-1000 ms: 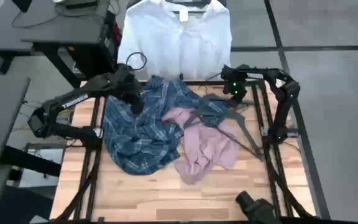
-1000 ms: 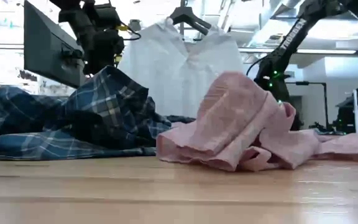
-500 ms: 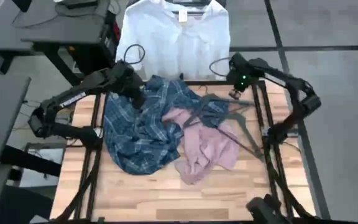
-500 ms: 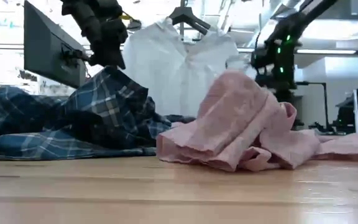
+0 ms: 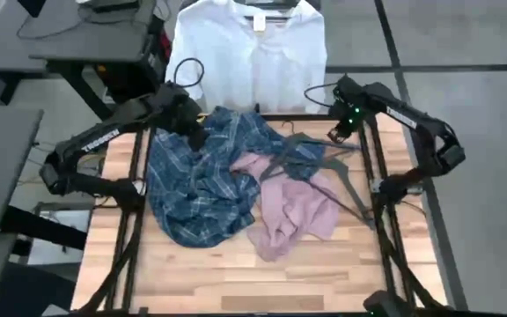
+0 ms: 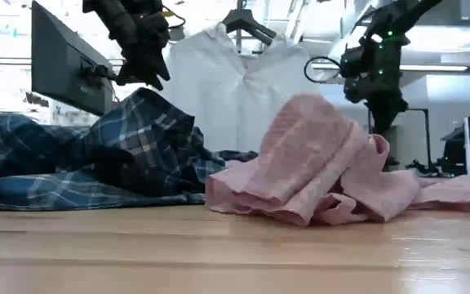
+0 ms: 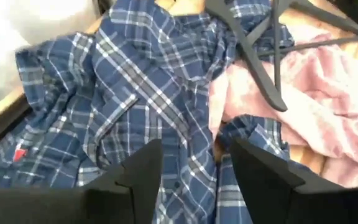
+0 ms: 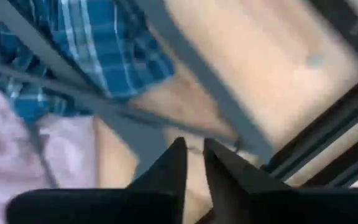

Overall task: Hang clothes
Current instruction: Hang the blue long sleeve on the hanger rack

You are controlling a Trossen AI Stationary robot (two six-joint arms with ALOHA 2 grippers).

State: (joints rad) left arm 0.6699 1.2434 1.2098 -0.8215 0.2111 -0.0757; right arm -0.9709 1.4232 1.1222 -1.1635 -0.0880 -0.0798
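Wooden desk (image 5: 236, 273) carries the plaid shirt (image 5: 201, 176) and pink shirt (image 5: 293, 207) mid-desk; the white shirt (image 5: 249, 53) hangs beyond the far edge. Left hand (image 5: 194, 132) hovers open over the plaid. Right hand (image 5: 334, 134), fingers nearly together and empty, has risen above the hangers (image 5: 324, 158).

Bare tabletop (image 5: 236, 282) before heaped shirts (image 5: 236, 180)

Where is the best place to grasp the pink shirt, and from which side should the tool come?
Probably the raised fold of the pink shirt, taken from above: in the low view it stands highest and free, while the hangers cross its far edge.
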